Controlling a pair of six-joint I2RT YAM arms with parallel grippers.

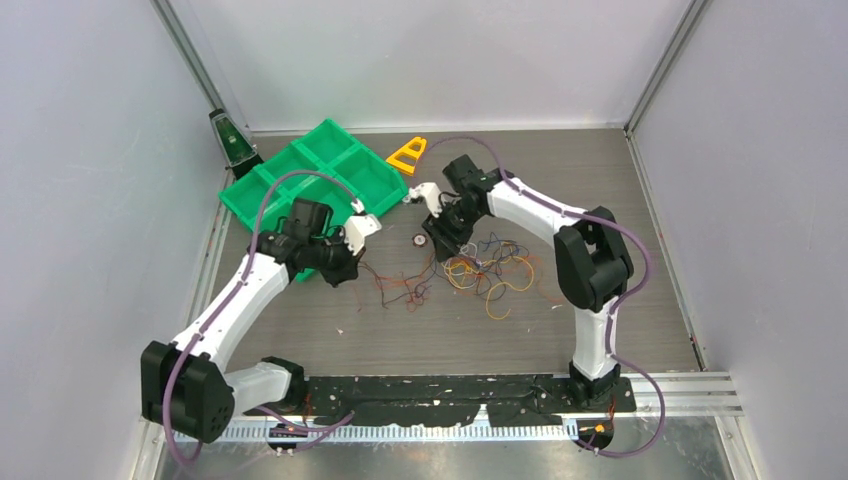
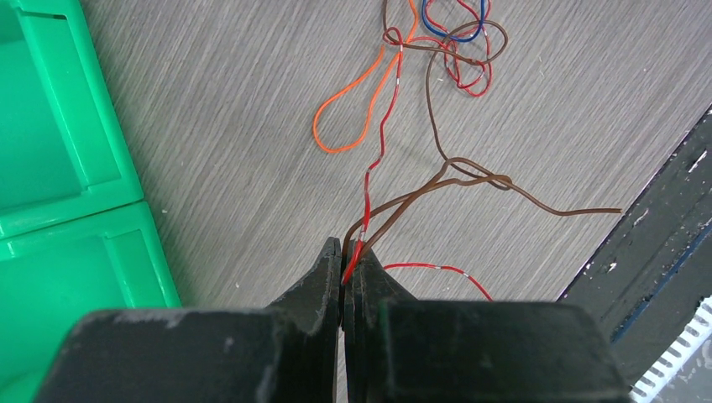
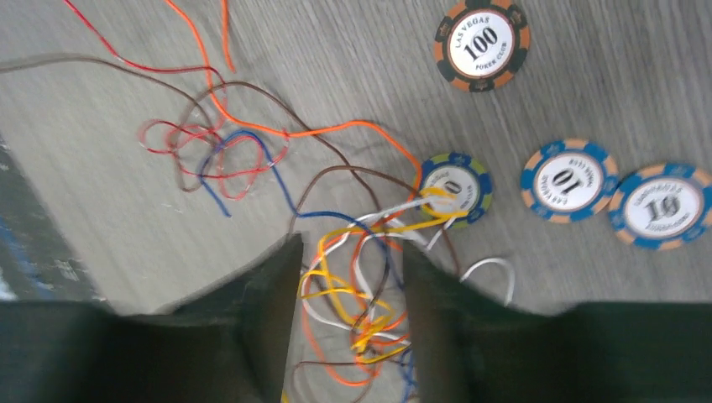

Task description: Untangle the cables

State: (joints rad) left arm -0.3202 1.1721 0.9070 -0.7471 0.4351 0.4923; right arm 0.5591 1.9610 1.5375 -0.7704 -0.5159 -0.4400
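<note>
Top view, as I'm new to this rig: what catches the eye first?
A bright tangle of thin cables lies at the centre. The left gripper is shut on a red cable, and the open right gripper straddles the tangle. A green tray sits at the back left.

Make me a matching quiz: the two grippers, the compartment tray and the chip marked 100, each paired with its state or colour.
1. left gripper
2. right gripper
3. compartment tray
4. chip marked 100

A. orange and black rim
B. open, astride the yellow-white tangle
C. shut on the red cable
D. green

Pairs: 1-C, 2-B, 3-D, 4-A
</note>
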